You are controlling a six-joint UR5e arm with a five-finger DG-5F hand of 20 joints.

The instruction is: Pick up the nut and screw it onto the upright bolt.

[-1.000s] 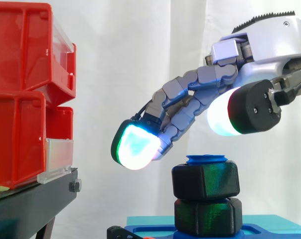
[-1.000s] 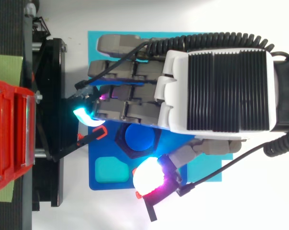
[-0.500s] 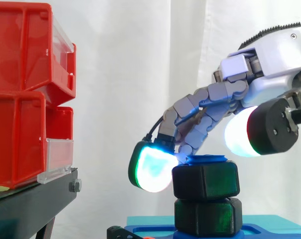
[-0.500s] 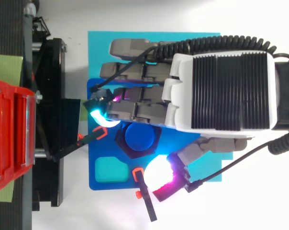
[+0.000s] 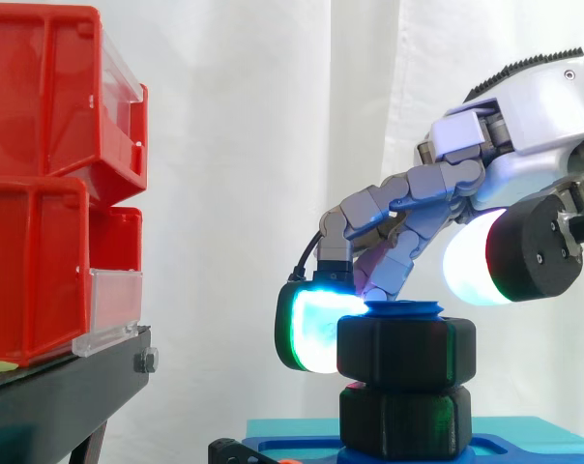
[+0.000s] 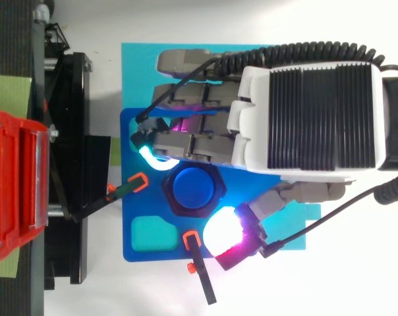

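A robotics lab bench, by the look of it; a white curtain hangs behind as a plain backdrop; red bins of the parts-storage kind sit stacked on a black stand; a blue fixture plate with cut recesses lies on a white tabletop; a mechanical hand with glowing pads has one pad against a chunky black nut mounted there.

The nut hides most of the bolt; the right edge crops the hand.
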